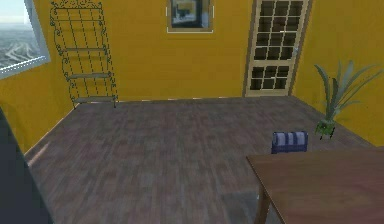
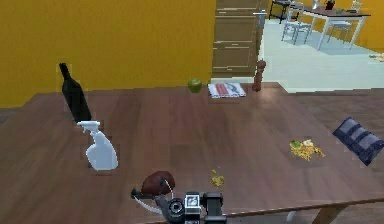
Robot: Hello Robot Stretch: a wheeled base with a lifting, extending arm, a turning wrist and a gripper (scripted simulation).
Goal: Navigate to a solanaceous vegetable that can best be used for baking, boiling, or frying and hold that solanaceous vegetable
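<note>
Driving part looks finished: robot is alongside the wooden table (image 2: 200, 125). At the near edge, the gripper (image 2: 148, 197) sits by a brown rounded lump, probably the potato (image 2: 156, 183), which lies on the tabletop. I cannot tell how the fingers are set or whether they have hold of anything. Farther out: spray bottle (image 2: 98, 148), dark bottle (image 2: 72, 92), green fruit (image 2: 195, 86). Left, I judge: potato lifted clear.
</note>
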